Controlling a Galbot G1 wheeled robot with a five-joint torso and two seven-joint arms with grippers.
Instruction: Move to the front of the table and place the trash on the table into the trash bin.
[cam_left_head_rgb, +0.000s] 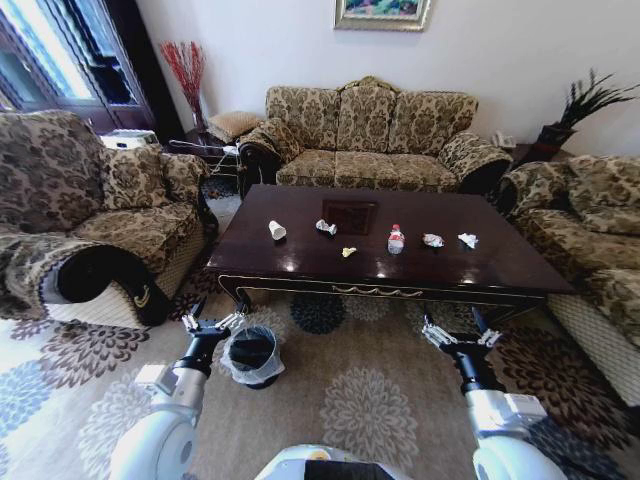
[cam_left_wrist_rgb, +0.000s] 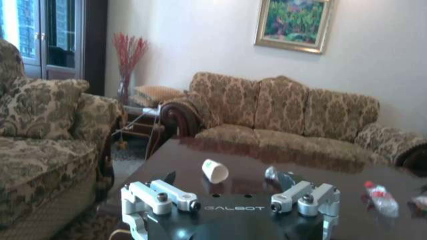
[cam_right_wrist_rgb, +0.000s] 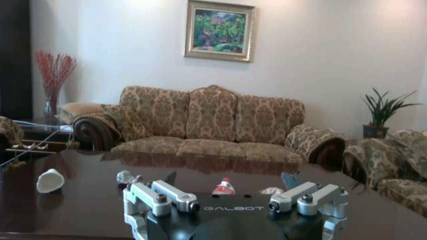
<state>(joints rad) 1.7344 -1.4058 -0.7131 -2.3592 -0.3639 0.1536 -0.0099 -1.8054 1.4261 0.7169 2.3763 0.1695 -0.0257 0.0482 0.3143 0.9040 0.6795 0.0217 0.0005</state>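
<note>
**Both arms reaching toward the tabletop, pincers spread and holding nothing**

The two arms are stretching forward and low from the robot's shoulders, each ending short of the near edge of the tabletop. The left pincer is hanging over the carpet just left of the bin, which is standing on the floor below the table's near left corner. The right pincer is hovering over the carpet near the table's near right side.

The dark glossy tabletop is carrying the trash in a loose row: a white cup lying on its side at the left, a shiny wrapper, a yellow scrap nearer the front edge, a small bottle with a red label, another wrapper, and a white tissue at the right. A dark square patch is showing in the surface farther back. Patterned sofas are flanking the table on the left, far and right sides; a framed painting is hanging on the far wall.

Both pincers are showing their fingers spread wide apart, touching nothing.
</note>
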